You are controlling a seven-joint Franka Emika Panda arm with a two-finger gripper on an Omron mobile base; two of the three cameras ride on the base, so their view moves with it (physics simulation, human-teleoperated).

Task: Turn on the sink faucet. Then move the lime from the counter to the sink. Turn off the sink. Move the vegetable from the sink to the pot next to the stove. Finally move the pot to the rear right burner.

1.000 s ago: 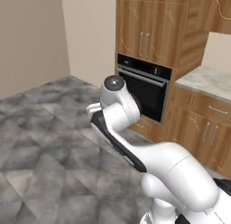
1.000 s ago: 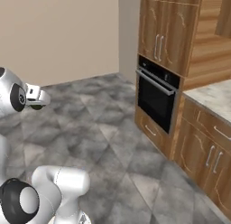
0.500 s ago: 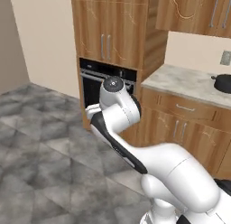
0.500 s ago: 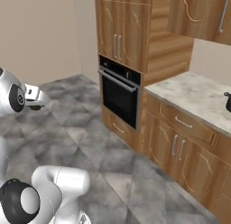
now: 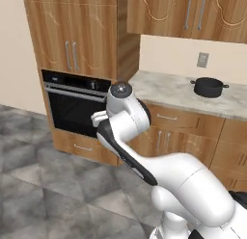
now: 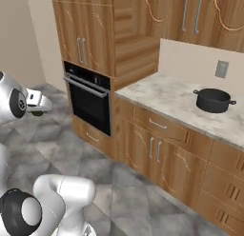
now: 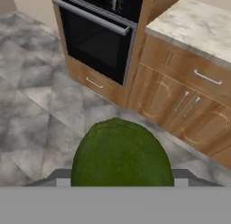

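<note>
- The whole scene has slid across both base views over the last second: the base has driven and turned, so the oven [image 5: 75, 105] sits further left and the marble bench [image 6: 190, 104] with the pot [image 6: 213, 100] has come into sight.
- The lime [image 7: 122, 155] rides with the arm, a green round filling the lower middle of the hand view and peeping under the end effector [image 6: 37, 106] in the right base view. The end effector looks clamped on it, though its tips are hidden.
- My reading: this is the carry toward the pot, with the sink steps presumably done.
- The pot stands near the bench's back edge, below a wall outlet [image 5: 202, 59].
- Wooden cupboards [image 5: 72, 33] surround the oven; grey tiled floor [image 7: 36, 105] runs below.
</note>
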